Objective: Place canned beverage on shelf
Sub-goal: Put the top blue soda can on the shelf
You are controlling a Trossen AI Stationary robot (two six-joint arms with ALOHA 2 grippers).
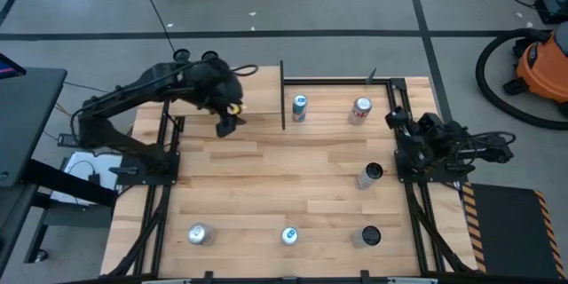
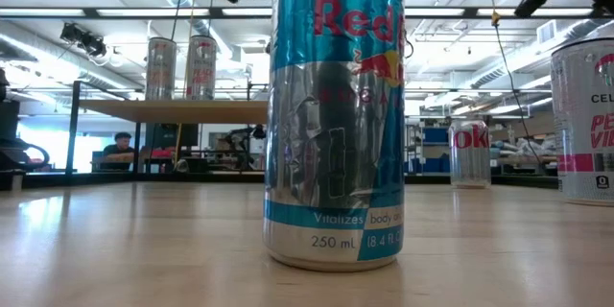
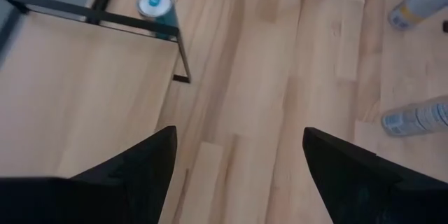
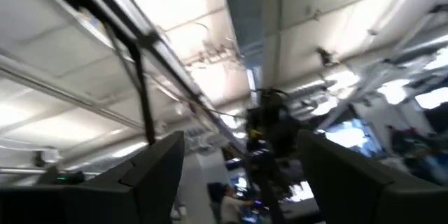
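**Left fingers spread over the counter, holding nothing**

Here the left gripper [image 3: 238, 175] hangs above the planked wooden counter [image 3: 280, 98], its dark fingers [image 3: 140, 168] wide apart and empty. Ahead of them stands the pale-wood, black-rodded shelf [image 3: 77, 84], carrying a blue-topped can [image 3: 155, 3]. The right gripper [image 4: 241, 175] points upward, fingers parted, empty.

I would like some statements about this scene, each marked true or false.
1. Two cans stand on the shelf. True: a blue-topped can and a red-and-silver can.
2. The left gripper holds a can. False: its open fingers are empty.
3. Three cans stand along the table's near edge. True.
4. The right gripper hangs over the table's middle. False: it is at the right edge.
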